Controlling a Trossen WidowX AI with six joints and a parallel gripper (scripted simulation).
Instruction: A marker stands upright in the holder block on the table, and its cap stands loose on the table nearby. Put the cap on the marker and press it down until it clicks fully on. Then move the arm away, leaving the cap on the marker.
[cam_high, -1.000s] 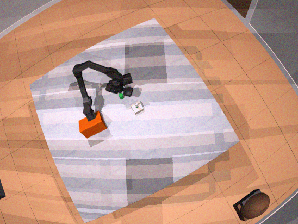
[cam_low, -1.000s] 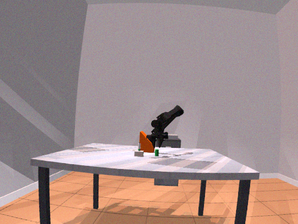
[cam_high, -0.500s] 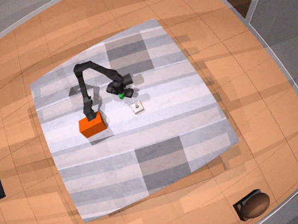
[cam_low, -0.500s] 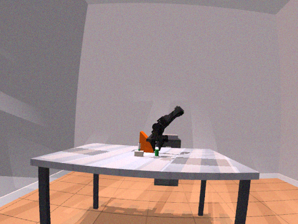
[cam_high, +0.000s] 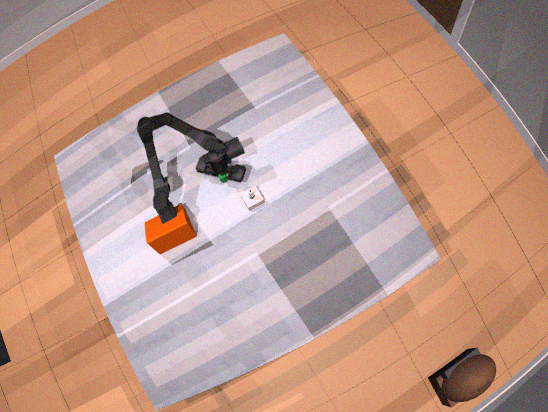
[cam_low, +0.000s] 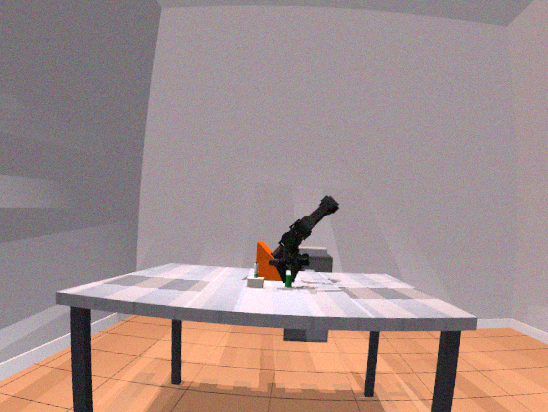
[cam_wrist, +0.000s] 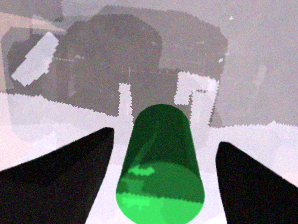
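Observation:
The green cap (cam_high: 223, 178) (cam_low: 288, 279) (cam_wrist: 160, 165) stands upright on the table (cam_high: 200, 310) (cam_low: 200, 301). My gripper (cam_wrist: 165, 143) is open, with its fingers low on either side of the cap. The wrist view shows a gap between the cap and each finger. The marker (cam_high: 251, 194) (cam_low: 256, 270), whitish with some green low down, stands upright in the small pale holder block (cam_high: 257, 204) (cam_low: 255, 283). The holder is a short way from the cap, to its lower right in the top view and to its left in the exterior view. The marker's tip is bare.
A large orange wedge-shaped block (cam_high: 170, 233) (cam_low: 265, 261) is by the arm's base, left of the holder in the top view and behind it in the exterior view. A brown rounded object (cam_high: 470, 378) is on the floor beyond the table. Patchy shadows cross the table.

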